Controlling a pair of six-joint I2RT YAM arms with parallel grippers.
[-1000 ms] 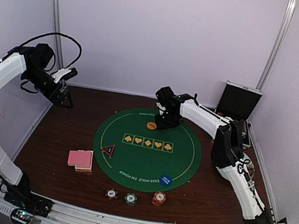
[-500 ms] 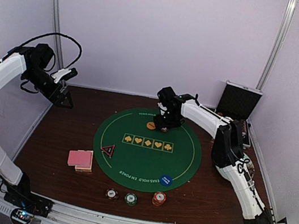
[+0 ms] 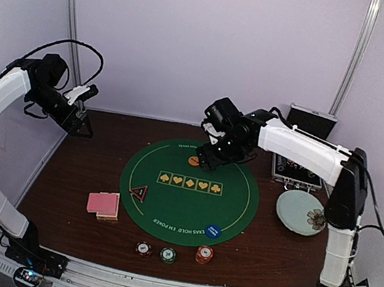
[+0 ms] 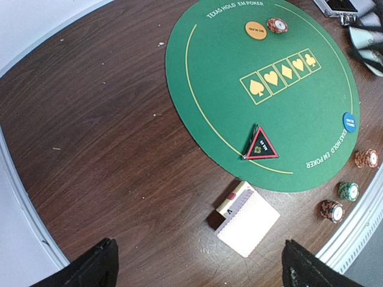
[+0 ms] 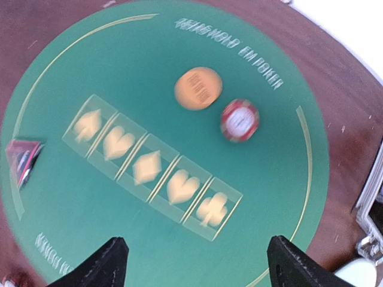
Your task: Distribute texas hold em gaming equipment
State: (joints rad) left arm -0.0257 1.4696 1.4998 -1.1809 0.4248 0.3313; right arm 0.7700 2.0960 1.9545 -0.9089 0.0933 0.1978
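Red chip (image 5: 239,120) on green mat (image 5: 119,206), beyond right fingers (image 5: 111,263), spread and empty, left fingers (image 4: 96,269) spread

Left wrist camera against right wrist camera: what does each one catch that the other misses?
Only the left wrist view shows the pink-backed stack of playing cards and the round blue disc, framed by the open left gripper. Only the right wrist view shows the open right gripper up close; nothing else there is clearly new. Both share the round green felt mat, the flat orange disc, the red striped chip beside it and the red-edged black triangle.
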